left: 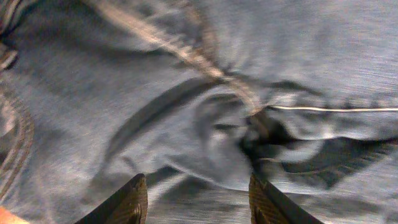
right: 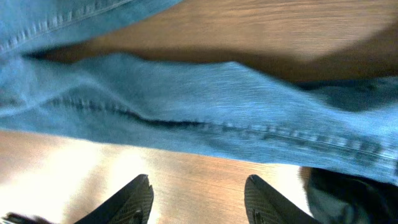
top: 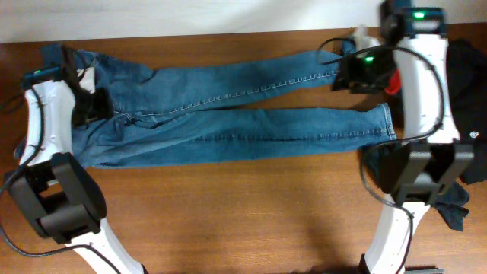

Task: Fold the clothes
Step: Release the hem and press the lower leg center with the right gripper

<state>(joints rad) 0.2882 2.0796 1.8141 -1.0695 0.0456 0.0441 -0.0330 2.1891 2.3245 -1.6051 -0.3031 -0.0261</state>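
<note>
The clothes are a pair of blue denim jeans (top: pixel 228 114) lying flat across the wooden table, waist at the left and both legs stretching right. My left gripper (top: pixel 97 106) hovers over the waist and seat area. Close up, its jaws (left: pixel 198 191) stand open over creased denim (left: pixel 186 112) with nothing pinched between them. My right gripper (top: pixel 341 74) sits at the hem end of the far leg. Its jaws (right: pixel 198 186) are open over bare wood, with the jeans leg (right: pixel 186 99) and its seam just beyond the fingertips.
A heap of dark clothing (top: pixel 468 84) with something red (top: pixel 393 81) lies at the right edge, behind the right arm. More dark cloth (top: pixel 455 211) lies by that arm's base, and a dark patch (right: pixel 348 193) shows beside the right fingers. Bare table (top: pixel 243 213) spreads in front of the jeans.
</note>
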